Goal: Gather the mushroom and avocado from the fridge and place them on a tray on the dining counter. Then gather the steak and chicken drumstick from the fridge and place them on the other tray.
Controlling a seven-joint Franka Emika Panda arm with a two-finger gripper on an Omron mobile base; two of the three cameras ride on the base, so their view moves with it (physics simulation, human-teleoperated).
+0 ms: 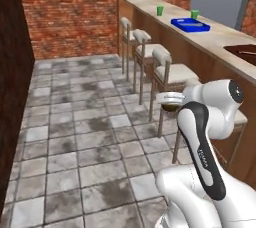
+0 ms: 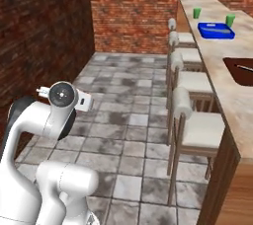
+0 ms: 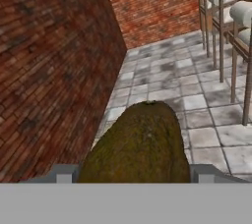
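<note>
In the hand view the brown-green avocado [image 3: 140, 144] sits between the two finger tips [image 3: 64, 174], with my gripper [image 3: 133, 175] shut on it above the tiled floor. The arm is folded low in front of the base, and the hand [image 1: 170, 99] points toward the stools. On the dining counter [image 1: 220, 37] [image 2: 217, 56] the blue tray [image 1: 190, 24] [image 2: 216, 30] lies far along. The other tray [image 1: 243, 52] [image 2: 240, 68], dark brown, lies nearer at the right edge. The mushroom, steak, chicken drumstick and fridge are out of view.
Several padded stools [image 1: 167, 69] [image 2: 195, 120] line the counter's wooden front. Two green cups [image 1: 160, 10] [image 2: 230, 19] stand by the blue tray. A brick wall [image 2: 138, 7] closes the far end and a dark wall [image 1: 10, 97] runs on the left. Tiled floor [image 1: 85, 122] lies between.
</note>
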